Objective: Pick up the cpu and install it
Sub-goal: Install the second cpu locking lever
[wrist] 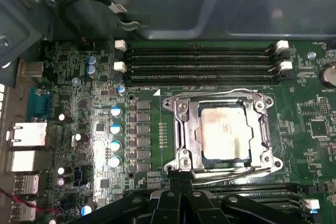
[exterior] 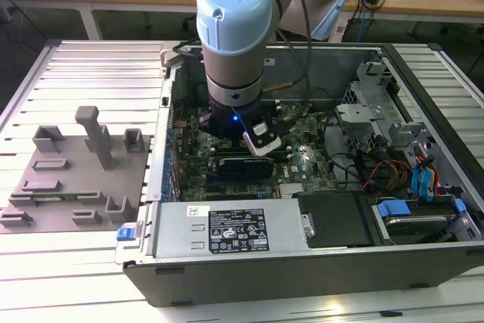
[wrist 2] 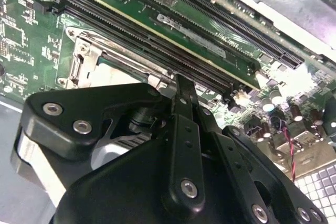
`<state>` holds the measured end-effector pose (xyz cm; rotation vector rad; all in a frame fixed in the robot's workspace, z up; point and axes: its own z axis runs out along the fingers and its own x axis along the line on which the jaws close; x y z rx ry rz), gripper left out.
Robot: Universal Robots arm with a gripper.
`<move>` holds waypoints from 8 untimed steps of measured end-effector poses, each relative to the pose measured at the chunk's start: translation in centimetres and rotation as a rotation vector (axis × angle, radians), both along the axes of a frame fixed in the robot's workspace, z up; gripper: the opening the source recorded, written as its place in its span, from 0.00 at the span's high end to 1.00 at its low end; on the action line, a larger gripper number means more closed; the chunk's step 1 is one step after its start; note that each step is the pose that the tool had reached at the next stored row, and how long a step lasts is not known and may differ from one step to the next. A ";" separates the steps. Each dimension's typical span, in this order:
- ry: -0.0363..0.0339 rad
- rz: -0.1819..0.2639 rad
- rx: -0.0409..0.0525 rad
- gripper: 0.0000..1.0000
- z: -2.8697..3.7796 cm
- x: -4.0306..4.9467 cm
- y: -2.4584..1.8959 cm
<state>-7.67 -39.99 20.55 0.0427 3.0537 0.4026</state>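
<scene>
The robot arm (exterior: 234,28) reached down into an open computer case (exterior: 302,262) that lay on a metal table (exterior: 91,262). Its gripper (exterior: 249,138) hung low over the green motherboard (wrist: 79,129), near the middle of the case in the exterior view.

In the first wrist view, the cpu (wrist: 227,135) sat inside the socket frame (wrist: 181,129) on the motherboard. Its silvery top looked a bit smudged. The metal frame went all around the chip, and thin wire levers (wrist: 231,165) lay along the frame's edges. The black gripper (wrist: 181,198) was just beside the socket and held nothing. Its jaws looked pressed together there, with no gap that could be seen.

Long black memory slots (wrist: 202,61) ran along the far side of the socket, and more slots lay on the near side, partly under the gripper. A row of small blue-topped round parts (wrist: 115,135) stood well apart from the socket.

In the second wrist view, the gripper (wrist 2: 181,90) tip pointed at the board next to the socket frame (wrist 2: 79,61).

In the exterior view, a grey tray (exterior: 72,179) with raised blocks sat on the table at the exterior view's left. A grey power box (exterior: 227,228) with a label lay along the near side of the case.
</scene>
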 end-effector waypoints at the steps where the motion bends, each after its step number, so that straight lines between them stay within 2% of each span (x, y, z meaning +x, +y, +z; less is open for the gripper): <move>1: 0.0000 0.000 0.0060 0.89 -0.02 0.02 -0.11; 3: 0.0000 -0.001 0.0097 0.89 -0.08 0.01 -0.21; 8: 0.0001 -0.005 0.0373 0.89 -0.43 0.02 -0.26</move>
